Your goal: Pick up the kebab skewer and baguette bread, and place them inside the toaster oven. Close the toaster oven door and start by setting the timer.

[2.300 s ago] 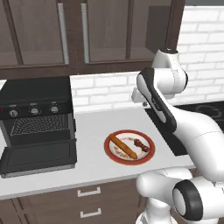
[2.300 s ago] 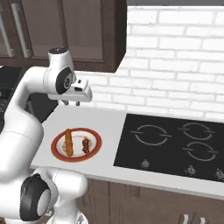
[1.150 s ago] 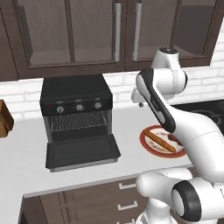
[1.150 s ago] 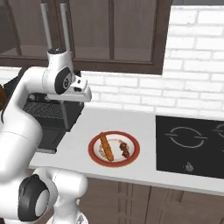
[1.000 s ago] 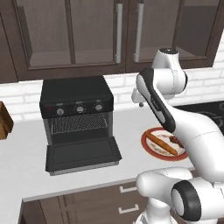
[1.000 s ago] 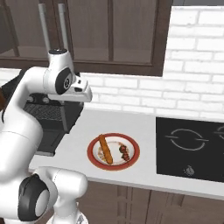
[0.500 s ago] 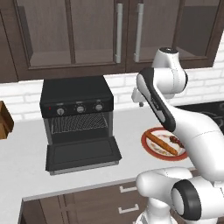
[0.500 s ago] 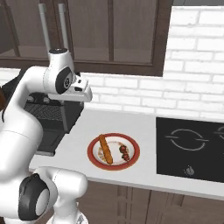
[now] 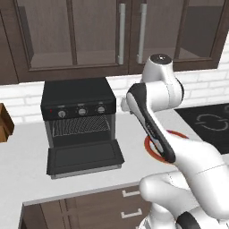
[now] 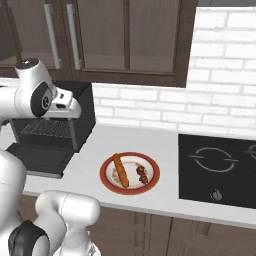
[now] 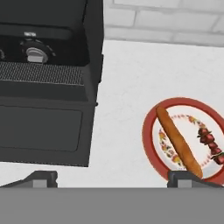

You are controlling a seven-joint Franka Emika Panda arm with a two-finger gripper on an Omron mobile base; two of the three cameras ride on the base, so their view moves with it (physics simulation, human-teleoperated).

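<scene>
While I look from the left base view, the toaster oven (image 9: 78, 120) stands on the desk (image 9: 22, 170) with its door (image 9: 85, 158) dropped open. From the right base view, baguette bread (image 10: 120, 170) and kebab skewer (image 10: 142, 174) lie side by side on the red-rimmed plate (image 10: 106, 179), right of the oven. Through the hand view, my claw (image 11: 116, 179) hangs spread and empty; the baguette's long axis runs diagonally toward my right fingertip (image 11: 186, 178), nearer than the skewer.
</scene>
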